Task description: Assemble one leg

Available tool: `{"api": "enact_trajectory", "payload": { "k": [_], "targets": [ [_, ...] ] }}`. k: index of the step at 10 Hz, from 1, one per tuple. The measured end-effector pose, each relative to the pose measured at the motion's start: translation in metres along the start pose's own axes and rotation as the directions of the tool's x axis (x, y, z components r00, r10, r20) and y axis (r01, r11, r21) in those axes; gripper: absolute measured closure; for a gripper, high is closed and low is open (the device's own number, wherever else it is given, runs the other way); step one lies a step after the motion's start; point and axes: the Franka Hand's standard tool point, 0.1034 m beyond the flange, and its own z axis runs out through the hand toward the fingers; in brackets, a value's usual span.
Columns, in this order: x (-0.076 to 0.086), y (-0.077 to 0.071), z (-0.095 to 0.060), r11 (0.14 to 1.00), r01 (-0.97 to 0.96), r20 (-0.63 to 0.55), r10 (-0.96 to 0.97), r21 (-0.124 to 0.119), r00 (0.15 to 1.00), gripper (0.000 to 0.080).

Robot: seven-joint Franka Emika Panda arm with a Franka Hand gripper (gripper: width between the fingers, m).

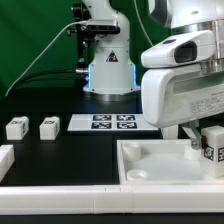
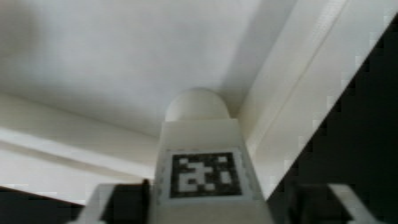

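Note:
My gripper (image 1: 204,140) is closing on a leg (image 1: 212,146), a small white block with a black-and-white tag. The leg is at the right part of the large white tray-like piece (image 1: 150,168). In the wrist view the leg (image 2: 201,140) stands between my fingers (image 2: 121,205), its rounded end pointing at an inner corner of the tray-like piece (image 2: 107,60). Whether the leg touches that piece I cannot tell. Two more legs (image 1: 17,127) (image 1: 49,126) lie on the black table at the exterior view's left.
The marker board (image 1: 113,122) lies flat at the table's middle back, in front of the arm's base (image 1: 108,75). Another white part (image 1: 5,157) shows at the exterior view's left edge. A white rim (image 1: 60,198) runs along the front.

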Motion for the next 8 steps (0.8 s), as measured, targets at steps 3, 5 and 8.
{"api": "enact_trajectory", "payload": {
  "k": [3,5,8],
  "targets": [
    [-0.0004,0.0015,0.0000,0.999,-0.042,0.000,0.042,-0.001,0.999,0.0506],
    [-0.0004,0.0013,0.0001,0.993,-0.119,-0.002,0.119,0.004,0.993,0.0506],
    [0.0001,0.0015,-0.0003,0.897,-0.442,-0.002,0.442,0.013,0.897,0.0506]
  ]
}}
